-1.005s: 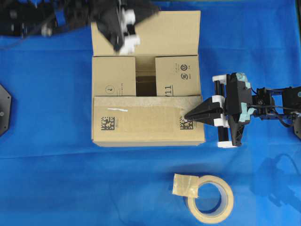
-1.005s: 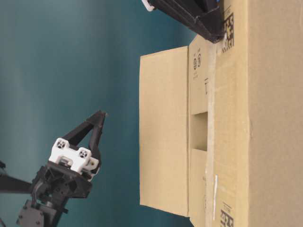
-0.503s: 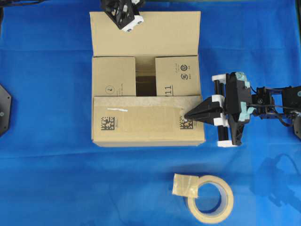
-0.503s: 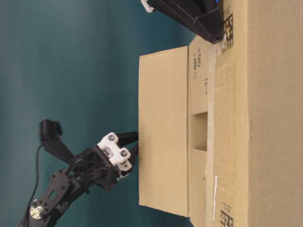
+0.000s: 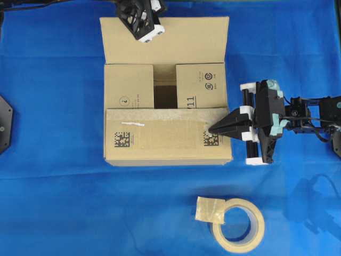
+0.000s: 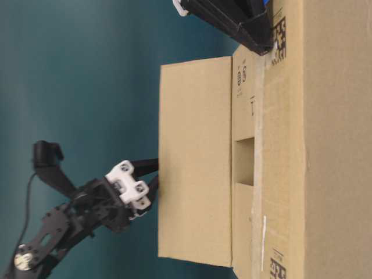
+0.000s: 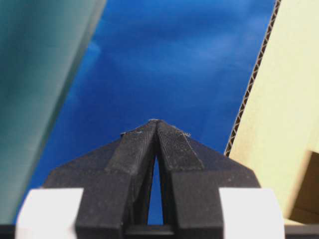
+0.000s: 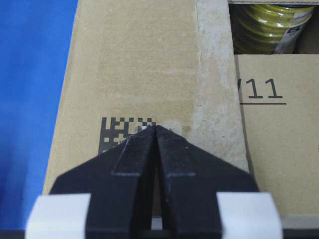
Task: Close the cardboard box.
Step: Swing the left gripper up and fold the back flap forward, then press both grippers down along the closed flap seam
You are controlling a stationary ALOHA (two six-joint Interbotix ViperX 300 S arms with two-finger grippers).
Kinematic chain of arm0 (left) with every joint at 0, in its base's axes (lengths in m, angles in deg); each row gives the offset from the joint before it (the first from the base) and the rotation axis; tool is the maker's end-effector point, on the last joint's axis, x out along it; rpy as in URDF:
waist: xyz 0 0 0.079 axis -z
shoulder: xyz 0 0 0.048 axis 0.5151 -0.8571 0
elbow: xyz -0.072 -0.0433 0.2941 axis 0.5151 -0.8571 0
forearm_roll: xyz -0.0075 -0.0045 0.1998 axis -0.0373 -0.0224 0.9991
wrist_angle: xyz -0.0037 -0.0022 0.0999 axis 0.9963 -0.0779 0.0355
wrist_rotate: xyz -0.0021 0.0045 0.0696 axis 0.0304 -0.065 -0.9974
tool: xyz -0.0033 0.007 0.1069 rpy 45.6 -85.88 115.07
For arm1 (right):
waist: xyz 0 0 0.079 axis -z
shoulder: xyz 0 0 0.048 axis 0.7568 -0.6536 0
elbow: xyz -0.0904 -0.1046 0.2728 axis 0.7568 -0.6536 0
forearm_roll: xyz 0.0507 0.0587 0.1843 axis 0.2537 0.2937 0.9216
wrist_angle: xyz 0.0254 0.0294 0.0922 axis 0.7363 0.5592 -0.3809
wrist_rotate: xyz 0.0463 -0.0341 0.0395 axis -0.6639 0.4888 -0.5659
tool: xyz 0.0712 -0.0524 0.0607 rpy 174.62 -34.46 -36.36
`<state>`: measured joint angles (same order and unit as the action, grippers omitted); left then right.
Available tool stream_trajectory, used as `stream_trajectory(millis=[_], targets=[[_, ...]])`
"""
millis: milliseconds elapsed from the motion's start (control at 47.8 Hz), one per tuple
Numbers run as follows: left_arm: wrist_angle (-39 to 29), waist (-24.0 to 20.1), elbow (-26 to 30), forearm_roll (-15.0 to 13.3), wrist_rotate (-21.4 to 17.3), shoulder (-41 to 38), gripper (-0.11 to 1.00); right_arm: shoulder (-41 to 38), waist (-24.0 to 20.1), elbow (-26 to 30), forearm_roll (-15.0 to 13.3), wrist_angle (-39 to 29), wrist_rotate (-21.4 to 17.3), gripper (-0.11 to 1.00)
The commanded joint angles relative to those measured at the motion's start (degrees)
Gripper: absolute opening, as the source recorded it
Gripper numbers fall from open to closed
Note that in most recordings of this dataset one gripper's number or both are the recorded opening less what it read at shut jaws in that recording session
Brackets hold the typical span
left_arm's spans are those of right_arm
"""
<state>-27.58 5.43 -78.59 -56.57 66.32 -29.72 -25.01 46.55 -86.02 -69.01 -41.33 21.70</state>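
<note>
I see the big brown cardboard box [image 5: 166, 106] sitting in the middle of the blue counter [image 5: 53, 202]. Its near long flap lies flat on top. The two short flaps are folded in, with a gap between them. The far long flap leans outward at 12 o'clock.

My left gripper [image 5: 145, 31] is at 12 o'clock, touching the outer side of that leaning flap. Its fingers are pressed together with nothing between them.

My right gripper [image 5: 209, 130] comes in from 3 o'clock. Its fingers are together too, with the tip resting on the flat flap by a black square code.

A beige round tape roll [image 5: 237, 224] lies at 5 o'clock, well apart from the box.
</note>
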Motion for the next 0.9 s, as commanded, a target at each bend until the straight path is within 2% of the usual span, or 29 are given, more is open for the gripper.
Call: stream_trajectory(millis=[0, 126, 523, 670, 879], targets=[[-1.49, 2.2, 0.62, -0.09, 0.18, 3.08, 0.0, 0.26, 0.79, 0.79, 0.0, 0.44, 0.09, 0.0], [-3.16, 3.96, -0.35, -0.18, 1.49, 4.92, 0.0, 0.26, 1.05, 0.79, 0.0, 0.7, 0.09, 0.0], [-3.25, 11.78, -7.21, -0.18, 10.55, 8.96, 0.0, 0.26, 1.49, 0.79, -0.09, 0.79, 0.26, 0.0], [-0.7, 13.89, -10.46, -0.09, 12.83, 9.93, 0.0, 0.35, 1.58, 0.79, -0.09, 0.97, 0.35, 0.0], [6.68, 15.03, -16.7, -0.18, 16.61, 9.32, 0.0, 0.79, 1.58, 0.79, -0.09, 1.32, 0.44, 0.0]])
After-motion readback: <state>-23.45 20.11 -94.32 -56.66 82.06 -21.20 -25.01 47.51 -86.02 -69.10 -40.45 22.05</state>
